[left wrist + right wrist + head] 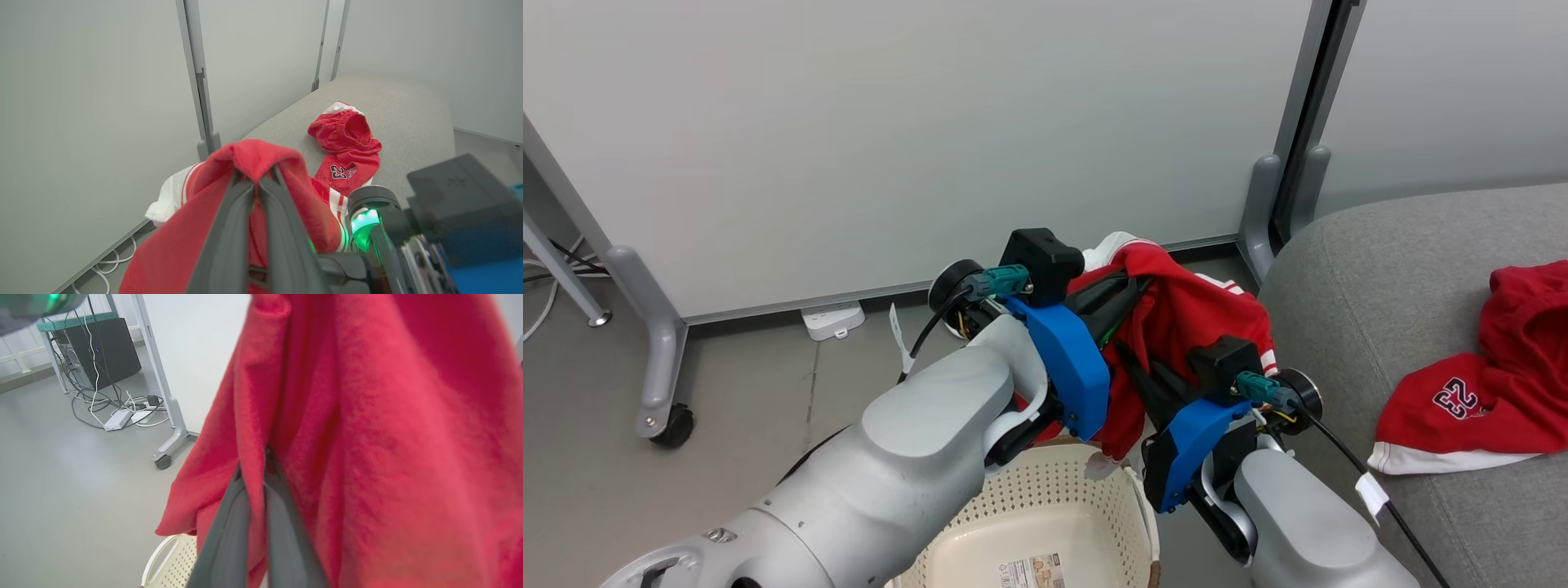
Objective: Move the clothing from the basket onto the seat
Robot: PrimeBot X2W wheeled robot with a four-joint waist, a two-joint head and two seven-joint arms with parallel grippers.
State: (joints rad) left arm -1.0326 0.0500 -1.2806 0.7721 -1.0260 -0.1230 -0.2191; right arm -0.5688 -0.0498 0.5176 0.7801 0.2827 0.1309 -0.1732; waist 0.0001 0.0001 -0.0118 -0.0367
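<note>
A red garment with white trim (1184, 327) hangs in the air above the cream basket (1045, 523), held by both grippers. My left gripper (255, 179) is shut on a fold at its top, and the red cloth (245, 159) drapes over the fingertips. Lower down, my right gripper (263, 469) is shut on another fold of the same garment (367, 437). A second red piece with the number 23 (1474, 400) lies on the grey seat (1380, 286) at the right. The basket's inside shows bare, with a label on its base.
A white partition wall on castor feet (658, 367) stands behind the basket. A power strip and cables (122, 416) lie on the grey floor by a dark computer case (106, 347). The seat stretches on beyond the red piece (347, 139).
</note>
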